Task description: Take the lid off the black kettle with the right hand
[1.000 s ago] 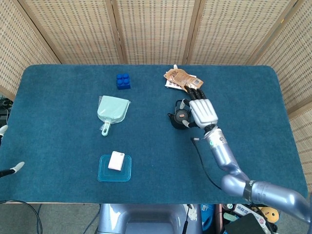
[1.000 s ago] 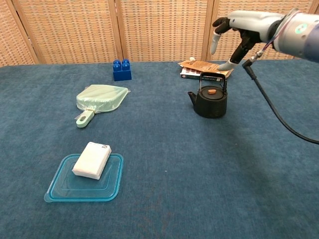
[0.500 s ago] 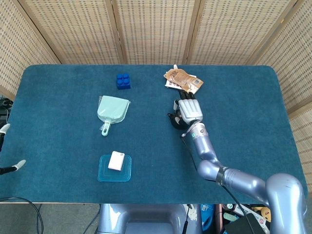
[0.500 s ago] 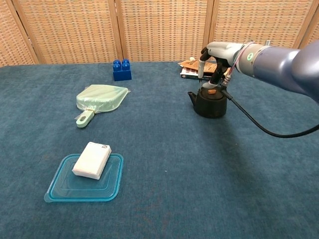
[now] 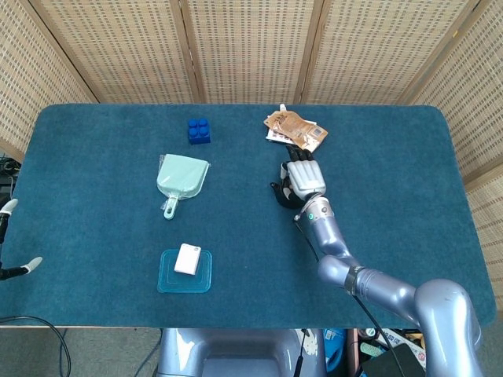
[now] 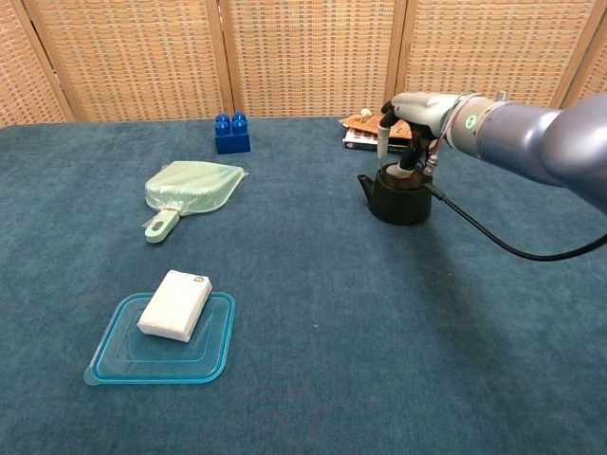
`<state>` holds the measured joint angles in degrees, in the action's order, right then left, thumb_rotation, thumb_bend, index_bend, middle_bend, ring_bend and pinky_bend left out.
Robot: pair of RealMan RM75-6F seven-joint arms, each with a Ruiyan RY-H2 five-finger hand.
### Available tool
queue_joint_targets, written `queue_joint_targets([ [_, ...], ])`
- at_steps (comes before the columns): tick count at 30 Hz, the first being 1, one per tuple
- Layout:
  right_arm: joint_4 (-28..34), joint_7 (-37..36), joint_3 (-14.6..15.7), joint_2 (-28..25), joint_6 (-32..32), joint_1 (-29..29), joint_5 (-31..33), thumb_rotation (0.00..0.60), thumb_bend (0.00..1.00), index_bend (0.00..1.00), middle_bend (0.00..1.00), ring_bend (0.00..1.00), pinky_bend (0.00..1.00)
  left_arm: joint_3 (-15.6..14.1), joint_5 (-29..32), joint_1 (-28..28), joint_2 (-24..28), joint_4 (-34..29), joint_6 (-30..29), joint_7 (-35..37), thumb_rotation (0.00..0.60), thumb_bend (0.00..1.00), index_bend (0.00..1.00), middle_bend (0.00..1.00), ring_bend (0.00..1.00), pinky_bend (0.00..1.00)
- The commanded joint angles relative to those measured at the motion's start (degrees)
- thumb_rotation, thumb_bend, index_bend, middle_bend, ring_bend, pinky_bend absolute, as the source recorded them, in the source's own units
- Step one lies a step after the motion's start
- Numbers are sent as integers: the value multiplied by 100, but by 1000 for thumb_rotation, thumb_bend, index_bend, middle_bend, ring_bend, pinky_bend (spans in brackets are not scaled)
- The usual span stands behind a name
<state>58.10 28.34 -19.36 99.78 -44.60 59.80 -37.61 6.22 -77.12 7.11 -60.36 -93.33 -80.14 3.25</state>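
A: Table [image 5: 409, 157] first: one, blue cloth. One right hand [image 6: 413, 118] directly over the one black kettle [image 6: 396, 196], right of centre, just in front of the snack packets [image 5: 295, 129].

B: Hand state?

A: Fingers [image 6: 383, 137] curled down around the kettle top, tips at the lid [image 6: 405, 172]. Can't tell if they actually grip it: the knob is hidden in both views. Lid sits on the kettle.

B: Left hand?

A: Only white fingertips of the left hand [image 5: 16, 239] show at the far left edge of the head view, spread, holding nothing.

B: Rest, counted, big to small?

A: One mint dustpan [image 6: 190, 190], handle toward the front. One clear blue container lid [image 6: 161, 343] with one white block [image 6: 175, 304] on it. One stack of packets, count unclear. One blue toy brick [image 6: 231, 133] at the back.
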Motion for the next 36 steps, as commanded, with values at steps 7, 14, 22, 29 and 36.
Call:
queue_joint_targets([
  [7,-69,-126,66,-17,59,-75,-70,600,523,481,0,0,0,-1,11,5,-4,5,13,7,600,107,0,0,0,0],
  [14,-195,-165,79,-11,148,-102,-2,600,543,481,0,0,0,-11,1,16,-17,-14,20,-41,600,108,0,0,0,0],
  [22,-229,-220,138,16,210,-137,-50,600,543,481,0,0,0,-13,11,30,-21,-19,43,-58,600,107,0,0,0,0],
  [29,-360,-293,171,78,238,-158,-137,600,543,491,0,0,0,-13,14,38,-21,-13,57,-44,600,107,0,0,0,0],
  [36,-485,-316,172,122,296,-163,-135,600,543,511,0,0,0,-17,20,42,-22,-10,71,-39,600,107,0,0,0,0],
])
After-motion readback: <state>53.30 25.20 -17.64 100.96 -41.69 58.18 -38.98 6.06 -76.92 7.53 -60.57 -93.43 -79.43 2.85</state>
